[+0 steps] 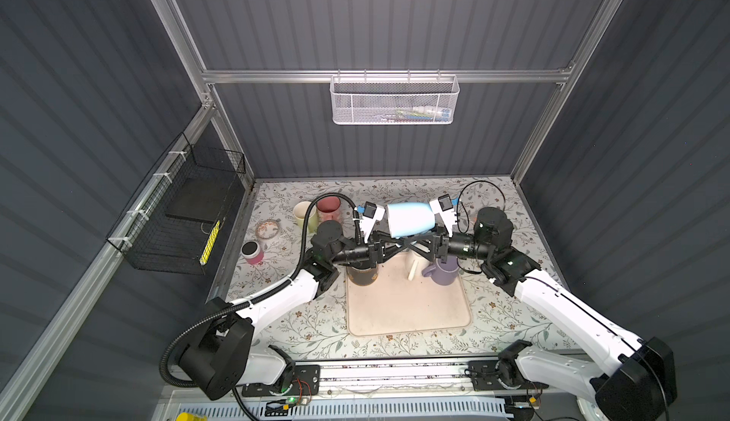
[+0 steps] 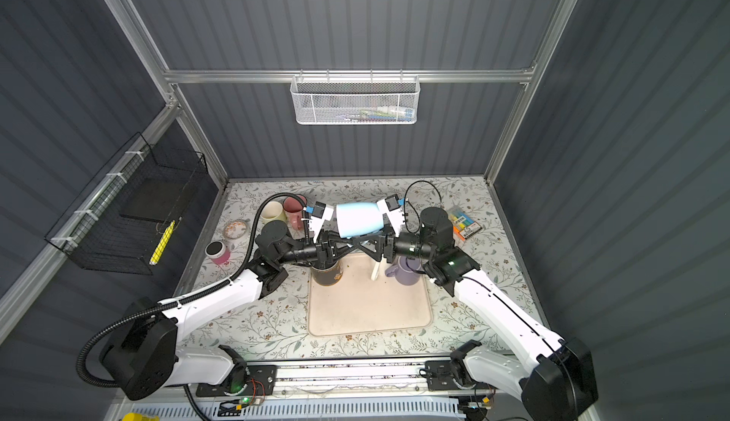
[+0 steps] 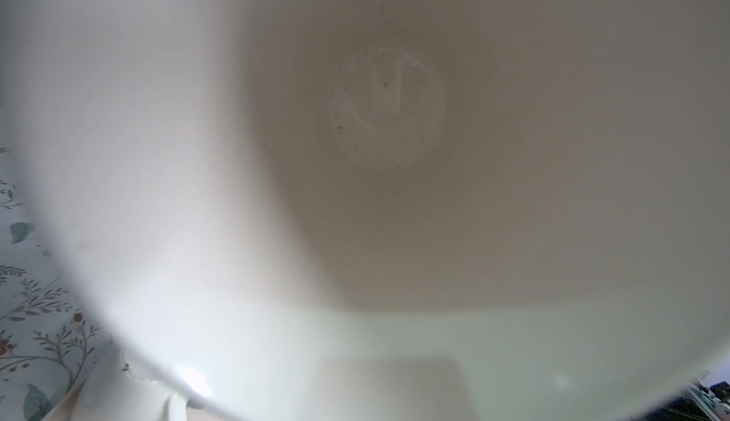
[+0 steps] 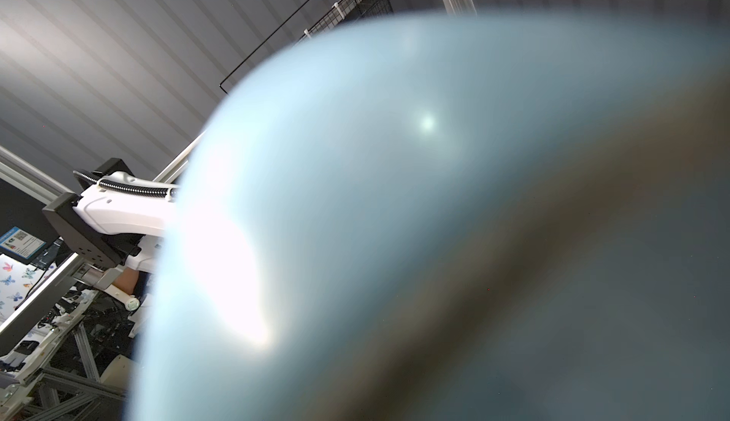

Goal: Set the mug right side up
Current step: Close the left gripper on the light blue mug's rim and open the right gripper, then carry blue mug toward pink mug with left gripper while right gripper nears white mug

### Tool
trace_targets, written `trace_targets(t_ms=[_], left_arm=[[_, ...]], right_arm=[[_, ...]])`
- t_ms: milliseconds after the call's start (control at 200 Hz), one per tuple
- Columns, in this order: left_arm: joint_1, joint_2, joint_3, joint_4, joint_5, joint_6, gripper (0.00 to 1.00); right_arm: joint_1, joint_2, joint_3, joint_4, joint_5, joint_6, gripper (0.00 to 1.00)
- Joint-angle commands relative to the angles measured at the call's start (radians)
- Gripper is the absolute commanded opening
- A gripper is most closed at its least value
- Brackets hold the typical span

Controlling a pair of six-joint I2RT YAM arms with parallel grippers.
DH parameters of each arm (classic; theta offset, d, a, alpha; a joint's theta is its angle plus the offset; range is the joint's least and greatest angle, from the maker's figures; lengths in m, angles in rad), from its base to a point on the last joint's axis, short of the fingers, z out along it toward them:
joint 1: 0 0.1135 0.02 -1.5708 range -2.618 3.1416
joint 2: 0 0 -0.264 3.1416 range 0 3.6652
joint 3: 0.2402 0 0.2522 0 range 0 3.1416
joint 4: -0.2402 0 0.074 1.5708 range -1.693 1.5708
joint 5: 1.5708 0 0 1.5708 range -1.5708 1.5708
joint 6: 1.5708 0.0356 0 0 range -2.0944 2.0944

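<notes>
Your floral table (image 1: 300,320) carries the beige mat (image 1: 407,312), and everything here is placed from that mat. Both arms reach in over the mat's far edge, 1 from its left side and 1 from its right, and meet above it.

The light blue mug (image 1: 409,217) hangs in the air above the mat's far edge. It lies on its side, mouth toward the mat's left and base toward its right. Both top views show the mug (image 2: 357,219) clear of the table. Your left wrist camera looks straight into its pale inside (image 3: 387,111). Your right wrist camera sees mostly its blurred blue outside (image 4: 355,201).

The left gripper (image 1: 399,246) is clamped on the mug at the mouth end. The right gripper (image 1: 426,246) sits at the base end, and you cannot tell whether its jaws are apart or pressing.

On the mat's far left corner sits 1 dark mug (image 1: 361,275), and on its far right corner 1 purple mug (image 1: 444,273). Beyond the far left corner stand 1 pink mug (image 1: 328,209) and 1 cream mug (image 1: 304,215), side by side. Left of the mat is 1 pink jar (image 1: 251,252) with a black lid.
</notes>
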Motion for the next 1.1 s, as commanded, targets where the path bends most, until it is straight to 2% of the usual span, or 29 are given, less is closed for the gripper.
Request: trace_targets(t_ms=[0,255,640,911,1096], left_arm=[[-0.004,-0.037,-0.01,-0.039,-0.09,0.068,0.0],[-0.004,-0.08,0.011,-0.175,-0.187,0.142,0.0],[-0.004,-0.087,0.123,-0.486,-0.412,0.259,0.0],[-0.004,-0.042,0.265,-0.719,-0.596,0.341,0.0],[-0.004,0.031,0.399,-0.885,-0.681,0.382,0.0]], right_arm=[[0.012,-0.005,-0.01,0.033,-0.024,-0.008,0.6],[0.009,-0.037,-0.029,-0.026,0.049,-0.037,0.69],[-0.005,-0.06,-0.044,-0.172,0.328,-0.038,0.69],[-0.009,-0.053,-0.04,-0.254,0.396,-0.054,0.69],[-0.009,-0.067,-0.051,-0.277,0.413,-0.058,0.68]])
